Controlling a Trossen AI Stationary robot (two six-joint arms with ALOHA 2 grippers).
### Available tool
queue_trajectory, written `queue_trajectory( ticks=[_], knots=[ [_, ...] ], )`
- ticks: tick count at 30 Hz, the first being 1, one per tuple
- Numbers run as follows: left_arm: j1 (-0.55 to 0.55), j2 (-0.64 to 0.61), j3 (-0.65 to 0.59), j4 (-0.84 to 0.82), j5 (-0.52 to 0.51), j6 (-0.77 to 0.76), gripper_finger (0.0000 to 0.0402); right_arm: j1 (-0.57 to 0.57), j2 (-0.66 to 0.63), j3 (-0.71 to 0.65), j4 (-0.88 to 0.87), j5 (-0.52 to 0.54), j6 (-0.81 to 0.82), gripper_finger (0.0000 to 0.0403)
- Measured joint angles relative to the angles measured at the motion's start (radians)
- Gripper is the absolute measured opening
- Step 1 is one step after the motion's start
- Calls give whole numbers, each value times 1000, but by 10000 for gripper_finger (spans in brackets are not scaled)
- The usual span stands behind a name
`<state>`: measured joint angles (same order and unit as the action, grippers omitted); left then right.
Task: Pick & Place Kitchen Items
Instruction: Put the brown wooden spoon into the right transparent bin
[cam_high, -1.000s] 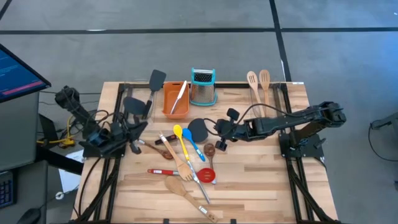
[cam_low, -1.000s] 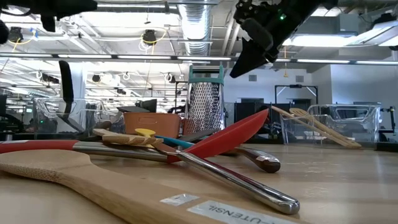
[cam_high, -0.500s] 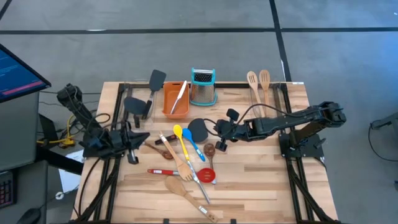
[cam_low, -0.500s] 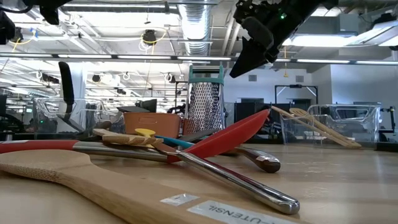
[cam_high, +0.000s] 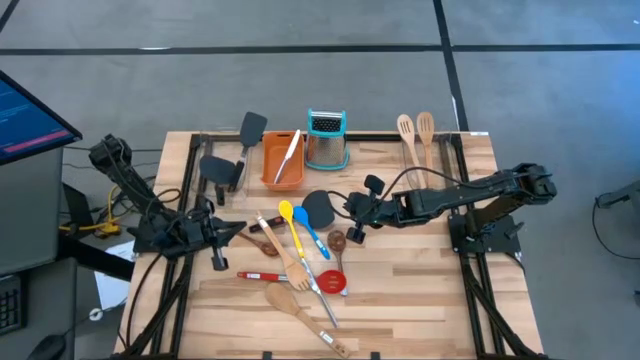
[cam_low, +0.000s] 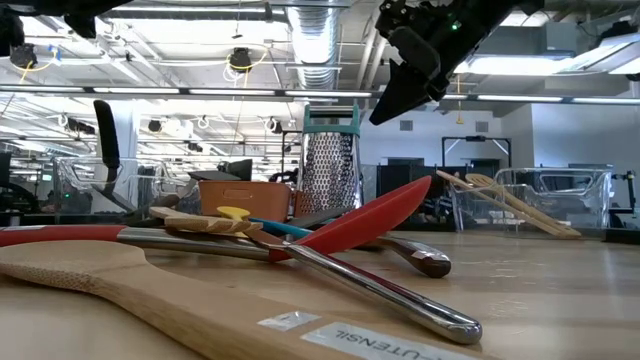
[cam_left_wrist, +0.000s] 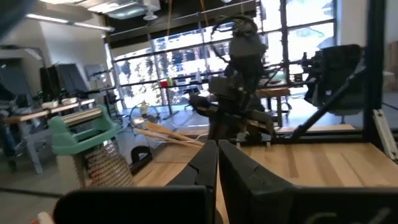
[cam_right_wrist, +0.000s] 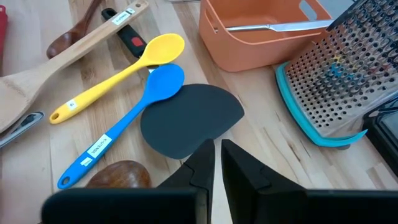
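**High view: utensils still scattered, both claws empty**

High view shows the table (cam_high: 400, 290) with most of the work undone — utensils lie loose across its middle, which I judge to be the pile awaiting sorting. The right arm reaches in from the right side, its gripper (cam_high: 352, 222) hanging above the black turner (cam_high: 318, 208), fingers nearly together and holding nothing; that looks like a pose taken before lowering onto a handle. The left gripper (cam_high: 225, 240) sits at the table's left edge, pinched shut and empty, apparently waiting.

The grater (cam_high: 327, 140) stands upright at the back, just beside the orange tray (cam_high: 270, 172), where one pale-handled tool (cam_high: 289, 156) already lies — probably the drop-off place. Two black turners (cam_high: 232, 150) rest at the back left, two wooden spatulas (cam_high: 416, 133) at the back right, well apart from the pile.

In the pile, the yellow spoon (cam_right_wrist: 118, 76) and blue spoon (cam_right_wrist: 124, 122) lie side by side, the blue bowl touching the black turner's head. The red spoon (cam_low: 365, 217) leans across a steel handle (cam_low: 390, 295), so lifting either may shift the other.
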<state>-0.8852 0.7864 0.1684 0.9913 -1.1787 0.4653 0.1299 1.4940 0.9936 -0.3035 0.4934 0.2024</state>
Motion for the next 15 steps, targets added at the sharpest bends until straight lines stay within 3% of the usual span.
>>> queue_trajectory(
  ticks=[9, 15],
  knots=[
    [1, -3, 0, 4, 38, 6, 1, 0, 0, 0, 31, -1, 0, 24],
    [1, -8, 0, 3, 149, -34, 1, 0, 0, 0, 81, -2, 0, 24]
  ],
)
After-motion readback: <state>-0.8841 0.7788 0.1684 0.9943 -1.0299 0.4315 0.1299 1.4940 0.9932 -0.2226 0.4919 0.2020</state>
